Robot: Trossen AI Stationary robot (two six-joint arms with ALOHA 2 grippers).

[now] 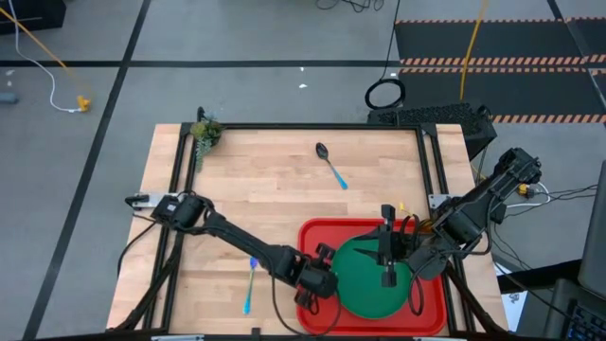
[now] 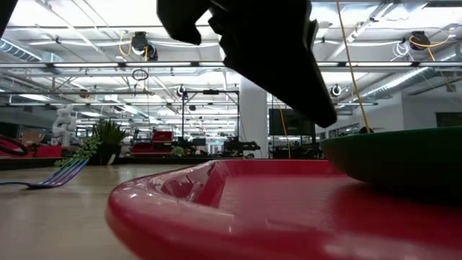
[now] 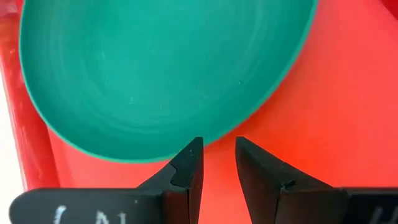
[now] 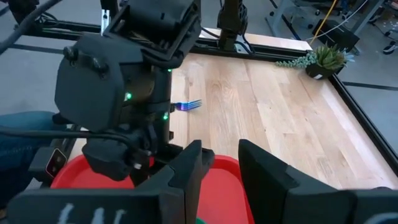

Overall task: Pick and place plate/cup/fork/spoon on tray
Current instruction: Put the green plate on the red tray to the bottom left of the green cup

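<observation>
The dark-green plate (image 1: pixel 374 284) lies flat in the red tray (image 1: pixel 317 232) at the table's near edge; it also shows in the low view (image 2: pixel 404 155). My left gripper (image 3: pixel 217 146) is open and empty over the tray floor, its fingertips just at the plate's left rim (image 3: pixel 211 140). My right gripper (image 4: pixel 221 149) hangs open and empty above the plate (image 1: pixel 388 277). The spoon (image 1: pixel 329 163) lies on the wood toward the far side. The fork (image 1: pixel 249 284) lies on the wood left of the tray. The cup does not show.
A small potted plant (image 1: pixel 204 133) stands at the table's far left corner. A black frame rail (image 1: pixel 303 126) runs around the tabletop. Bare wood (image 1: pixel 265 189) lies between the spoon, the fork and the tray.
</observation>
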